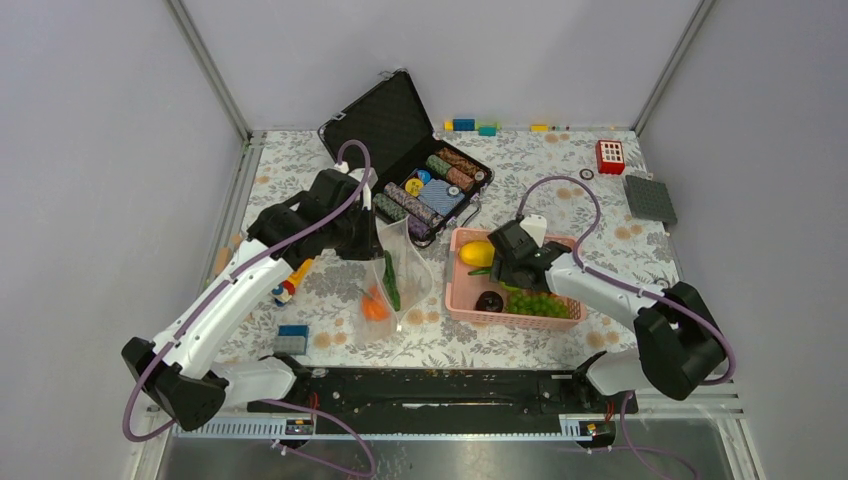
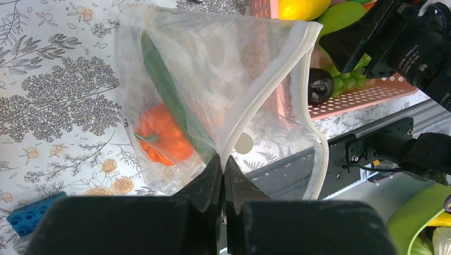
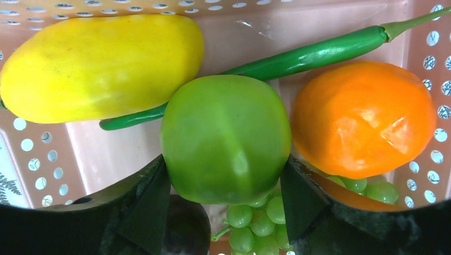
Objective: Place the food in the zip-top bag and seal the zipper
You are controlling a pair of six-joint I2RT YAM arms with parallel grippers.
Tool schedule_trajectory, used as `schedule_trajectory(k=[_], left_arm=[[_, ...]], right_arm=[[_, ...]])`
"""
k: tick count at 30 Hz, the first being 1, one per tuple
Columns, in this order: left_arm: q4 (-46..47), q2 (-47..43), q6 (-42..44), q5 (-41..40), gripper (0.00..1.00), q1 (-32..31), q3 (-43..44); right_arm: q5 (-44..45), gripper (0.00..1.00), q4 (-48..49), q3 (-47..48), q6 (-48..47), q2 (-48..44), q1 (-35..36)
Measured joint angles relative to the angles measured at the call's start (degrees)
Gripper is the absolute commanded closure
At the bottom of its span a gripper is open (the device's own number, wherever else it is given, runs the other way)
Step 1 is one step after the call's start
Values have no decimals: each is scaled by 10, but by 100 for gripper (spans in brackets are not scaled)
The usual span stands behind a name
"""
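Over the floral table [image 1: 600, 215], the right gripper [image 3: 226, 178] clasps the green bell pepper [image 3: 226, 138] — the zip-top bag [image 1: 415, 270] stands leftward. The left gripper [image 2: 222, 164] pinches its rim.

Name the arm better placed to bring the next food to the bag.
Right. The right tool grips the bell pepper in the basket, close beside the bag. The left tool is pinched on the bag's edge, holding it up, so it is occupied.
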Motion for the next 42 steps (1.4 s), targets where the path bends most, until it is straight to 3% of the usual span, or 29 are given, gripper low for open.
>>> schedule_trajectory(k=[6,12,16,20,24,30,36,42], left_arm=[[0,-2,0,0,100,1,0],[0,-2,0,0,100,1,0],[0,-2,0,0,100,2,0],[0,-2,0,0,100,2,0],[0,-2,0,0,100,2,-1],[1,-2,0,1,100,2,-5],[4,-2,0,6,100,2,-5],[4,-2,2,14,100,2,-5]], right_arm=[[0,48,12,-14,-12,-55,0],[-36,50,33,-16,-67,-201,0],[-164,51,118,-30,-122,-314,-1],[-316,50,209,-30,-142,-348,0],[-433,46,267,8,-162,-304,40],[-482,46,265,104,-221,-185,142],[-472,43,259,147,-234,-99,159],[-396,42,190,174,-233,-40,171]])
